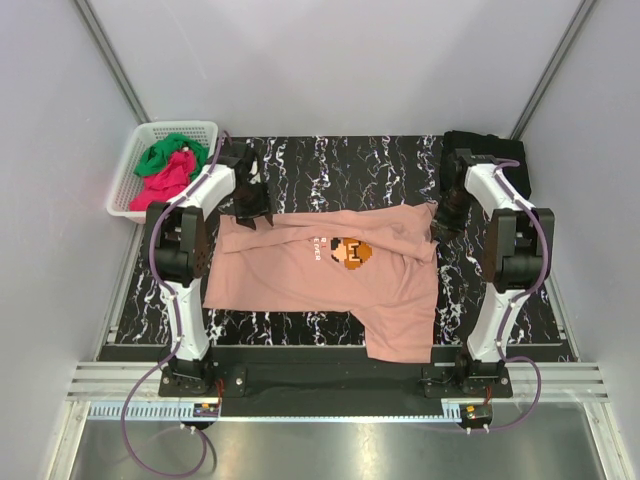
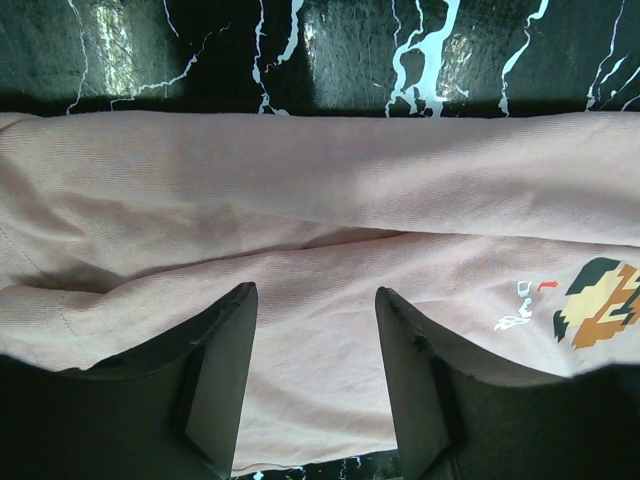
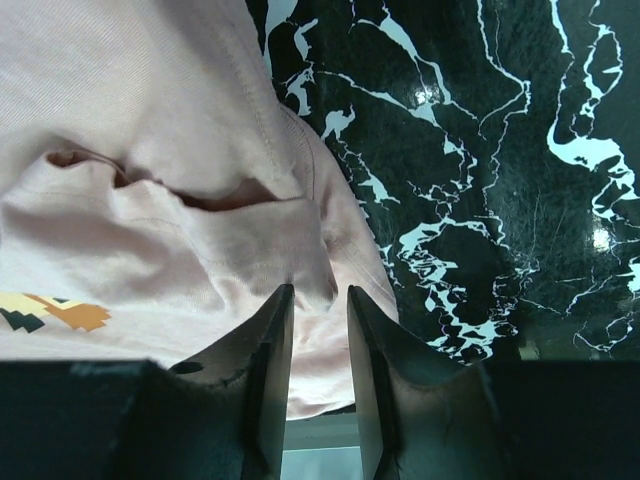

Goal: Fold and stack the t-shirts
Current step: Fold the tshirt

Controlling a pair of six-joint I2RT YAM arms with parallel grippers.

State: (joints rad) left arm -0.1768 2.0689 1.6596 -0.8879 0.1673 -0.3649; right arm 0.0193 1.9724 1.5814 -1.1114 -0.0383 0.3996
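A salmon-pink t-shirt lies spread on the black marbled table, its pixel figure facing up and one part hanging toward the front edge. My left gripper hovers over the shirt's far left edge. In the left wrist view its fingers stand wide apart above the pink cloth and hold nothing. My right gripper sits at the shirt's far right corner. There its jaws show a narrow gap over the rumpled cloth, with no fabric pinched.
A white basket at the far left holds a green tee and a magenta-red one. A black tee lies at the far right corner. Grey walls close in both sides.
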